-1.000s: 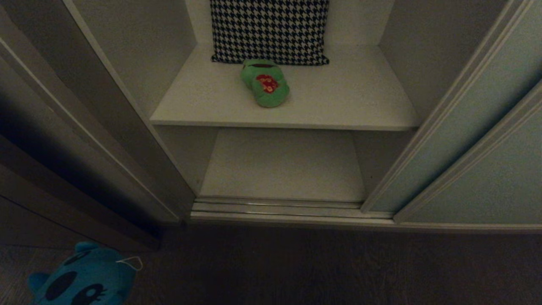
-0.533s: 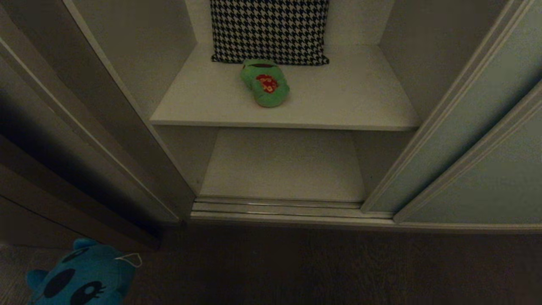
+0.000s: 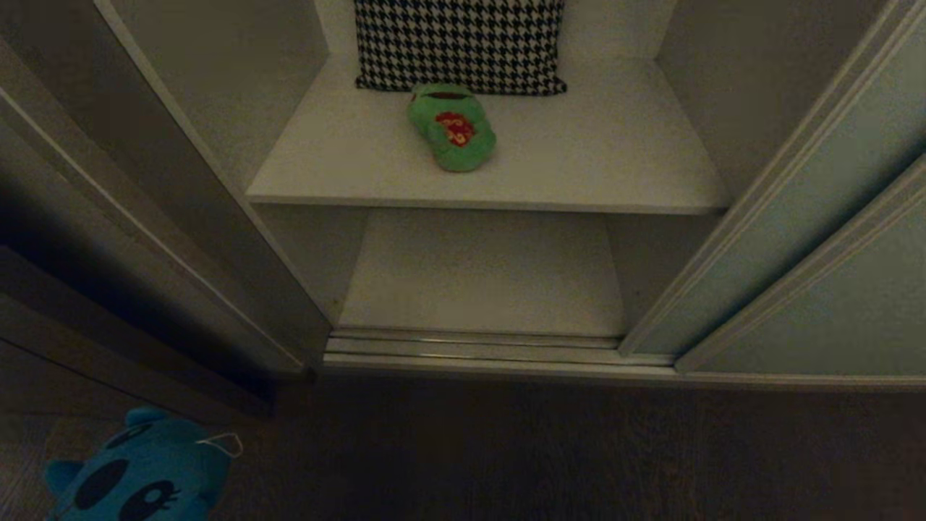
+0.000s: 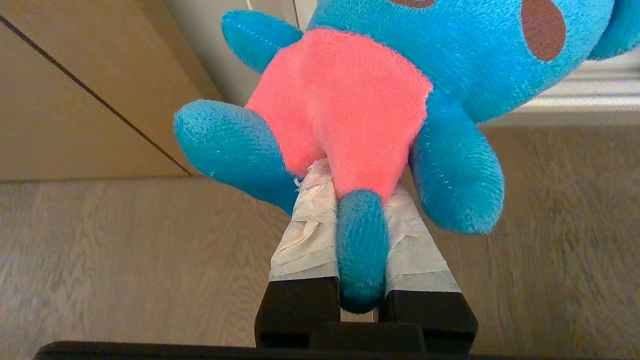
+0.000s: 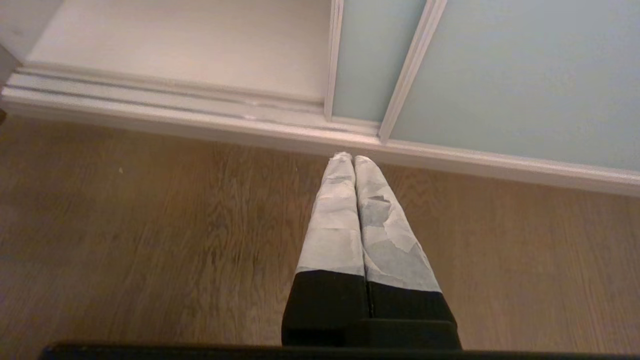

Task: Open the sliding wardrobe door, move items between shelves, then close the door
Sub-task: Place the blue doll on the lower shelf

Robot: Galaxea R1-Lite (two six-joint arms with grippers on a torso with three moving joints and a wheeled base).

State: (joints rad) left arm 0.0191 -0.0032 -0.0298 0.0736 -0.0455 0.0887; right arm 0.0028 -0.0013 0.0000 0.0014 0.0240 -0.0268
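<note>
Left claw [image 4: 350, 200] pinching soft blue plush toy with pink belly [image 4: 345, 100] by belly bottom: light, squishy, floppy; better squeeze mid-body. Right claw [image 5: 354, 159] pressed together, empty.

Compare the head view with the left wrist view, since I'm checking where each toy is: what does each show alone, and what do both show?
Head view only: the green frog on the upper shelf before the houndstooth cushion, the bare lower shelf, and the sliding door pushed aside. Left wrist view only: the left tool shut on the toy's pink belly. Both: the blue toy, over the wooden floor.
</note>
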